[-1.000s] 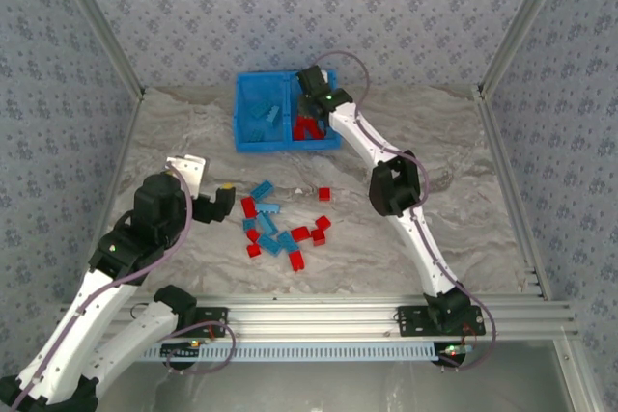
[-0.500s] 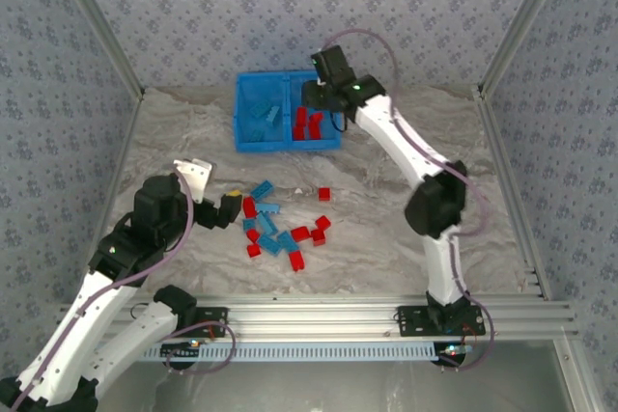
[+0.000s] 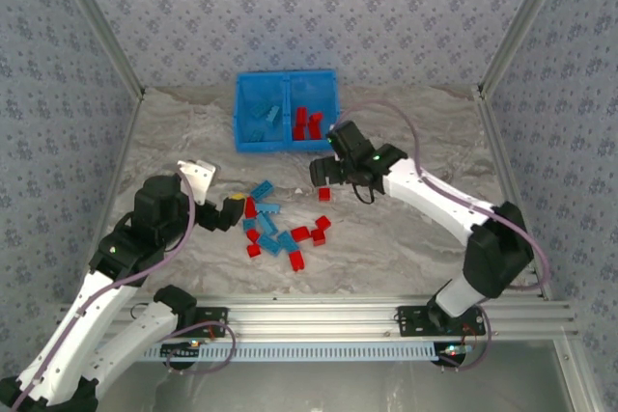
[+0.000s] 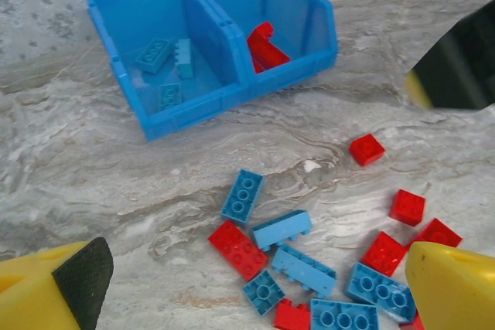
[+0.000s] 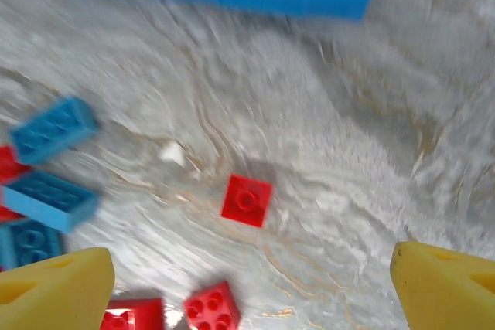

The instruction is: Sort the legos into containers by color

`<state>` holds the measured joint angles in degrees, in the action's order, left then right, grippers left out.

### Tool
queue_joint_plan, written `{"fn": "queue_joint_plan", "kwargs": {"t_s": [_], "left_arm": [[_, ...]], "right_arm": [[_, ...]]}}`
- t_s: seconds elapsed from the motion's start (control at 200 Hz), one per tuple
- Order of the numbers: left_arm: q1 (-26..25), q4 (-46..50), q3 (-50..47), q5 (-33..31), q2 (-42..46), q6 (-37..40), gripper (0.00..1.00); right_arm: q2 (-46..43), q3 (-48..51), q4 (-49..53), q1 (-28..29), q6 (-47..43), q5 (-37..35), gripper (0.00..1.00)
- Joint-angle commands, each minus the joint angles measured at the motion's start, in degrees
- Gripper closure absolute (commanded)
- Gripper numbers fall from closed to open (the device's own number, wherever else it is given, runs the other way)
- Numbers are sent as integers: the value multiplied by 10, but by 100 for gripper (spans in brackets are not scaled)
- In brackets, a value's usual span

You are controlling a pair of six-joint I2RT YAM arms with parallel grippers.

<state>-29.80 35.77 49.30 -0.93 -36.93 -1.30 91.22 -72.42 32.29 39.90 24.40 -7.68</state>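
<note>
Sorting looks roughly a third done, judging by what lies where. The bright blue rectangular plastic bin (image 4: 193, 113) stands at the far side of the grey-veined marbled tabletop (image 3: 425, 267). Its left compartment holds a few light blue bricks and its right one a few red. Most of the small plastic lego bricks (image 3: 275, 229) lie loose in a cluster well in front of it.

The right gripper (image 5: 249, 264) hovers with its yellow wedge fingers spread wide and nothing between them. Just beyond them sits a lone square red four-stud brick (image 5: 247, 200), apart from the cluster. I take this as the approach to a pick. The next move calls for dropping straight down, centring that brick between the jaws, squeezing across its flat sides, then carrying it to the red compartment.

The left gripper (image 4: 255, 272) is likewise wide open and empty, hanging just off the left side of the cluster.

The bricks are hard, glossy and sharp-cornered, with round studs on top. The bin's walls are thin, smooth and slightly see-through, split by a central divider.
</note>
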Motion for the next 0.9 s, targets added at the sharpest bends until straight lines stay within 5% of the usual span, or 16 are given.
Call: {"fn": "queue_joint_plan", "kwargs": {"t_s": [0.0, 0.175, 0.42, 0.645, 0.894], "left_arm": [[-2, -6, 2, 42, -8, 18, 1], [-3, -1, 5, 40, -17, 18, 1], [-3, 2, 8, 38, -26, 17, 1], [-2, 3, 9, 42, -29, 18, 1], [-3, 5, 11, 41, -28, 18, 1]], "right_arm": [[45, 3, -24, 4, 40, -3, 5], [148, -20, -43, 5, 48, -10, 10], [224, -41, -54, 6, 69, 10, 40], [212, -16, -61, 10, 75, 2, 65], [111, 34, -58, 17, 78, -23, 72]]}}
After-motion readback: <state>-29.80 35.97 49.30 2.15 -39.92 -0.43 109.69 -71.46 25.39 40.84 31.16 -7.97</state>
